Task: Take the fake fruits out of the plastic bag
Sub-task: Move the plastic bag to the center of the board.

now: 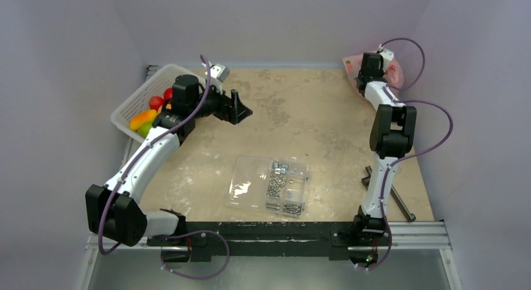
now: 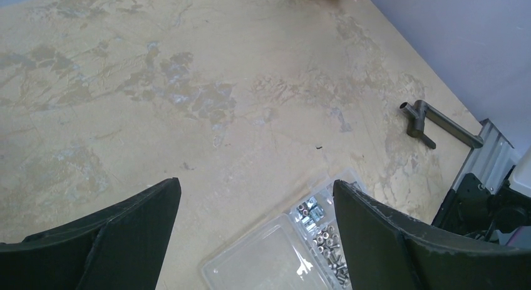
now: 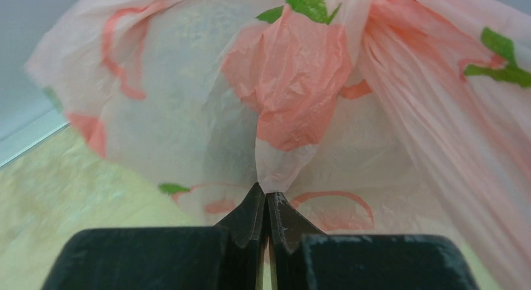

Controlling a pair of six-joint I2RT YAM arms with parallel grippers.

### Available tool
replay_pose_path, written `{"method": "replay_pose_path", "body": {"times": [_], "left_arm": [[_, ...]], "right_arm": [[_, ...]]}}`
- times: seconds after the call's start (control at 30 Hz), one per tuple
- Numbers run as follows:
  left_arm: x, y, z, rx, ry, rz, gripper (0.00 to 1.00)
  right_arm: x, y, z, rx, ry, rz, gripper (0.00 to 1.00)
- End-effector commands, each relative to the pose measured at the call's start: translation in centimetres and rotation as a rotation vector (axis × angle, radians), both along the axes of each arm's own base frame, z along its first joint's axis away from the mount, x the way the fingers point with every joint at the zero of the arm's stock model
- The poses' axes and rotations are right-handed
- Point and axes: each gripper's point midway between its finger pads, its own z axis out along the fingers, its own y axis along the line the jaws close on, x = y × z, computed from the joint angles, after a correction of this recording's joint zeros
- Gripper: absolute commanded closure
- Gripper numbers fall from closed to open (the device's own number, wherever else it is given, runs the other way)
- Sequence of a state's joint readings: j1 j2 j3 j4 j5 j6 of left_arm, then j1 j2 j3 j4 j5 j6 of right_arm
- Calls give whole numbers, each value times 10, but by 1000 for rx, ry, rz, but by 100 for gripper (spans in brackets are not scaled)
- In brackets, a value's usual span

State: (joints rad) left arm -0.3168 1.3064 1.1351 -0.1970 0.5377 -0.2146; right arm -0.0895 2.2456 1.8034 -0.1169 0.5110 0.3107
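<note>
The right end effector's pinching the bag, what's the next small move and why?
Probably lift the right end effector slightly. It is shut on a fold of the bag, so a small raise would test the grip. The left end effector is open and far off.

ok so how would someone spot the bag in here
Go to the table's far right corner, seen from above. The bag sits there by the wall, a fold pinched in the right gripper. It is the only thin, crinkly pink thing, printed with orange shapes and green leaves.
</note>
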Motion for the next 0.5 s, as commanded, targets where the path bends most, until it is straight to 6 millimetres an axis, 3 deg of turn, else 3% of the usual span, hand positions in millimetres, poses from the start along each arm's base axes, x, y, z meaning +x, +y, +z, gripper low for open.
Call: {"method": "replay_pose_path", "body": {"times": [0.0,0.13,0.17,0.47], "left_arm": [[5,-1,22,12,-89,-11,8],[7,4,19,48,-100,10,8],[7,4,20,49,-101,10,8],[8,4,18,49,-96,11,8]], "right_arm": [[17,58,60,82,-168,203,100],[9,90,59,128,-177,282,100],[8,112,60,142,-183,326,100],[-30,223,41,259,-145,559,100]]}}
